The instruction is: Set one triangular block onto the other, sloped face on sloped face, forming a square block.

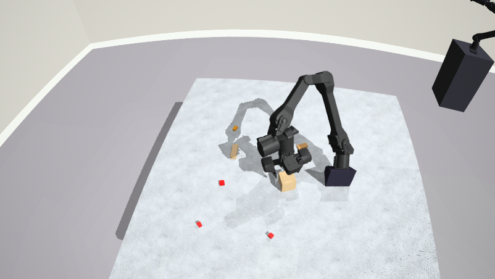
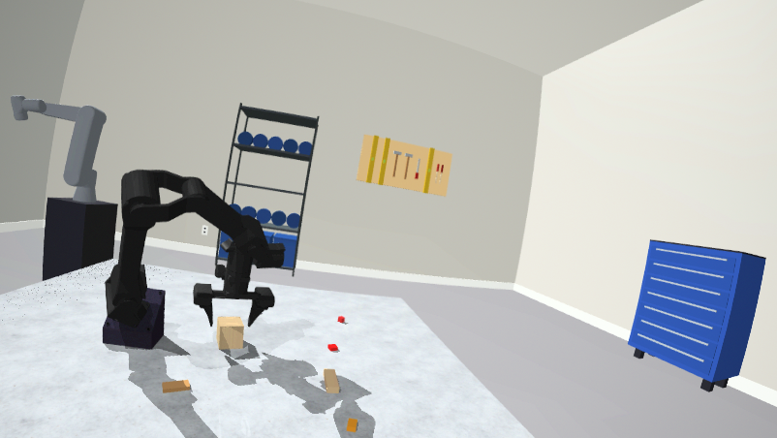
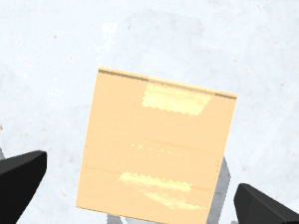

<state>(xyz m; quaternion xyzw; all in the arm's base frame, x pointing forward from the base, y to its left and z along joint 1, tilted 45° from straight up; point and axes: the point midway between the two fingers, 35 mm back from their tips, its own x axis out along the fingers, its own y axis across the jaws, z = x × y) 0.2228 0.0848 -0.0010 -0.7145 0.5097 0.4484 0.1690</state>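
The two pale wooden triangular blocks (image 1: 287, 183) (image 2: 230, 336) (image 3: 149, 133) sit together as one squarish block on the table (image 1: 363, 224). The top looks level in the exterior view. A thin dark seam runs along the far top edge in the wrist view, and the side edges look nearly even there. My gripper (image 2: 231, 325) (image 3: 143, 177) is open and empty. Its fingers stand on either side of the block near its top, with a visible gap on each side in the wrist view. The arm hides part of the block in the top view.
A tan oblong block (image 1: 234, 150) (image 2: 331, 381), a brown block (image 1: 302, 145) (image 2: 175, 387) and a small orange block (image 1: 234, 128) (image 2: 352, 424) lie apart from it. Three small red cubes lie on the table, one of them (image 1: 221, 182) nearest the oblong block.
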